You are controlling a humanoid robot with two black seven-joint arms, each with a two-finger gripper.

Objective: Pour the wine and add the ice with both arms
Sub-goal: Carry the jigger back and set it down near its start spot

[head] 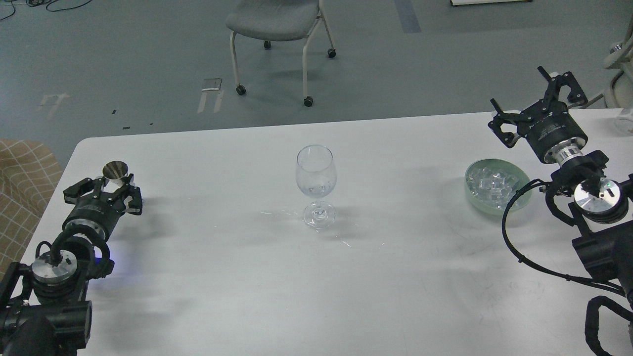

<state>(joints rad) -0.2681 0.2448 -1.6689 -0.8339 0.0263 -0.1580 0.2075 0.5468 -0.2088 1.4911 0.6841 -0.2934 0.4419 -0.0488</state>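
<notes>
A clear stemmed wine glass (316, 174) stands upright at the middle of the white table (247, 277). A small metal cone-shaped cup (115, 170) sits between the fingers of my left gripper (105, 187) at the table's far left. The fingertips are hidden, so I cannot tell whether they grip it. The ice (490, 183), several clear cubes, lies in a pale green bowl (524, 196) at the right. My right gripper (531, 103) is open and empty, raised behind the bowl.
A grey wheeled chair (277, 20) stands on the floor beyond the table. A tan checked object (20, 188) is beside the table's left edge. A clear object (624, 121) shows at the far right edge. Small wet streaks (346, 242) lie near the glass foot.
</notes>
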